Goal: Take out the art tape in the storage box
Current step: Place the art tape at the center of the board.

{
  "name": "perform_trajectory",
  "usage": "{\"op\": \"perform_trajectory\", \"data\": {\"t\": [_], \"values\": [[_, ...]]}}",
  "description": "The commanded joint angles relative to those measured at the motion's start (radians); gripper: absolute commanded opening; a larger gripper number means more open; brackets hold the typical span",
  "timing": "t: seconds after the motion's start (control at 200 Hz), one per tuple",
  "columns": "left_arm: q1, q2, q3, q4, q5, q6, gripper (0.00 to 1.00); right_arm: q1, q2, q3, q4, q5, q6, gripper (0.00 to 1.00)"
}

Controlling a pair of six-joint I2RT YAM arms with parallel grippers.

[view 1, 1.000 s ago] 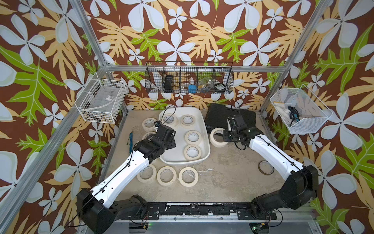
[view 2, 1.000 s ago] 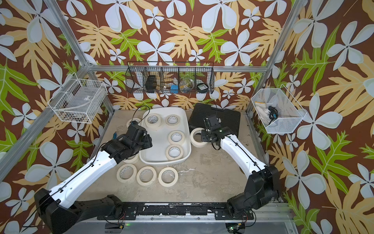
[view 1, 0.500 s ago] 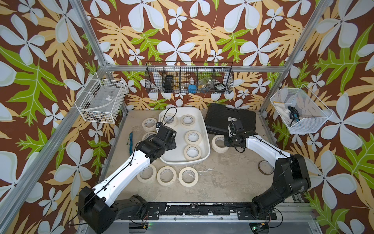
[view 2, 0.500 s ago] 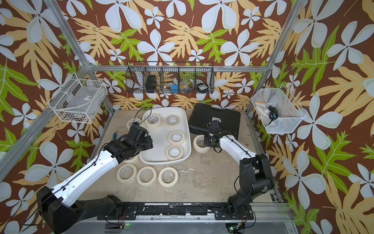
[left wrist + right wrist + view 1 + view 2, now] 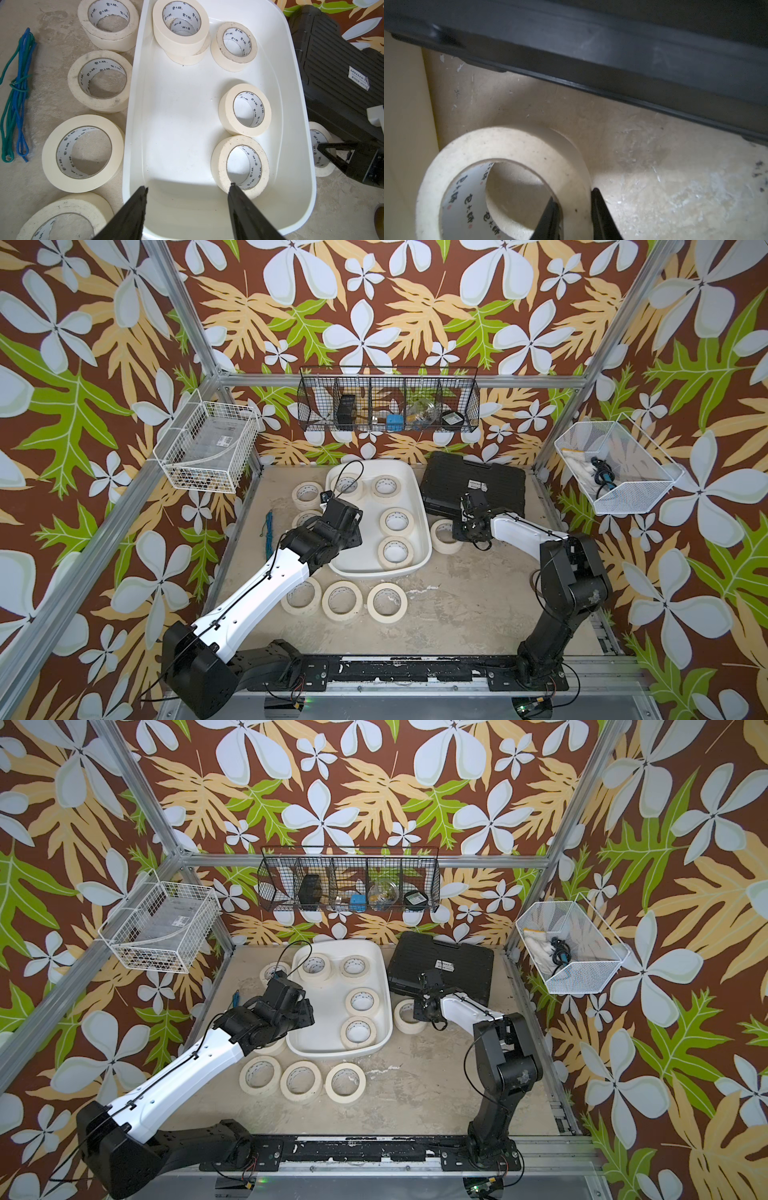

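Observation:
The storage box (image 5: 376,570) (image 5: 338,1050) is a white tub at mid-table, and several cream art tape rolls (image 5: 397,521) lie in it. In the left wrist view one roll leans on another at the box's (image 5: 299,104) far end. My left gripper (image 5: 189,186) (image 5: 353,531) hangs open over the tub's near end, holding nothing. One of its fingertips (image 5: 232,185) is beside a roll (image 5: 239,166). My right gripper (image 5: 573,195) (image 5: 459,526) is shut on the wall of one roll (image 5: 500,145) (image 5: 444,536), one finger inside the ring. That roll is low at the table, between the box and the black case.
A black hard case (image 5: 473,485) lies at the back right, close behind the held roll. Several more rolls (image 5: 340,600) sit on the table in front of and left of the box. A blue-green cord (image 5: 268,526) lies at the left. Wire baskets (image 5: 205,448) hang on the walls.
My right arm has folded back and brought its roll down from the case's edge to the table beside the box. My left gripper has barely moved.

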Motion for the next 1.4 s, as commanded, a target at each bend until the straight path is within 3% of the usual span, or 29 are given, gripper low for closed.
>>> {"op": "perform_trajectory", "data": {"t": [0.0,0.12,0.24,0.45,0.786,1.026,1.396], "values": [[0.002,0.001,-0.003,0.008,-0.009,-0.001,0.66,0.000,0.020,0.013,0.033,0.008,-0.007,0.03],[0.003,0.003,-0.003,0.009,-0.010,0.001,0.66,0.001,0.031,0.014,0.039,0.006,-0.007,0.08],[0.003,0.003,-0.004,0.011,-0.011,0.002,0.66,0.001,0.032,0.010,0.034,0.010,-0.009,0.26],[0.003,0.016,-0.016,0.014,-0.009,-0.003,0.66,0.001,-0.010,0.024,-0.018,0.009,-0.015,0.38],[0.104,0.116,0.061,0.081,0.040,0.001,0.66,0.002,-0.204,-0.002,-0.093,-0.033,-0.015,0.41],[0.225,0.348,0.195,0.162,0.148,-0.090,0.65,0.002,-0.335,-0.052,-0.119,-0.081,0.000,0.42],[0.269,0.713,0.519,0.083,0.129,-0.216,0.62,0.004,-0.420,-0.088,-0.134,-0.109,0.006,0.44]]}}
